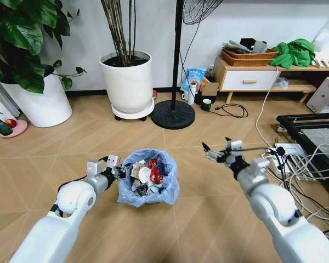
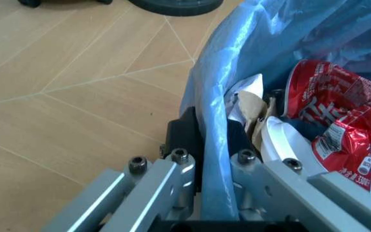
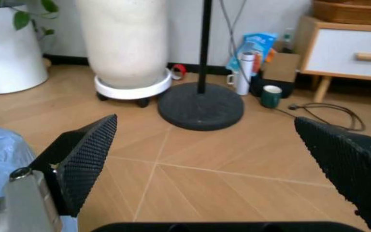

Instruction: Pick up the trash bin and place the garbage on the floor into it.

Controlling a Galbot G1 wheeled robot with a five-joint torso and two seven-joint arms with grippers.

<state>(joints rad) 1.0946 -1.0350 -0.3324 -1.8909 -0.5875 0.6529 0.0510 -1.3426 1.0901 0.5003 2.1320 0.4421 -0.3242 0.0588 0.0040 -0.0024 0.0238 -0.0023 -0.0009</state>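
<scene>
The trash bin [image 1: 148,181], lined with a crinkly light-blue bag, sits on the floor [image 1: 208,213] in the middle of the head view. Inside lies garbage: a red crushed wrapper [image 1: 155,171], a white disc [image 1: 144,175] and crumpled paper. My left gripper [image 1: 118,169] is shut on the bin's near-left rim; in the left wrist view its fingers [image 2: 182,137] pinch the blue bag edge [image 2: 212,106] beside the red wrapper [image 2: 337,116]. My right gripper [image 1: 211,153] hangs open to the right of the bin, apart from it, its pads [image 3: 92,157] spread wide over bare floor.
A white plant pot on a wheeled base [image 1: 128,82] and a black fan base [image 1: 173,114] stand behind the bin. Another white pot [image 1: 38,101] is at the far left, a spray bottle [image 1: 1,123] beside it. Cables [image 1: 296,164] and a wooden cabinet [image 1: 257,76] lie to the right.
</scene>
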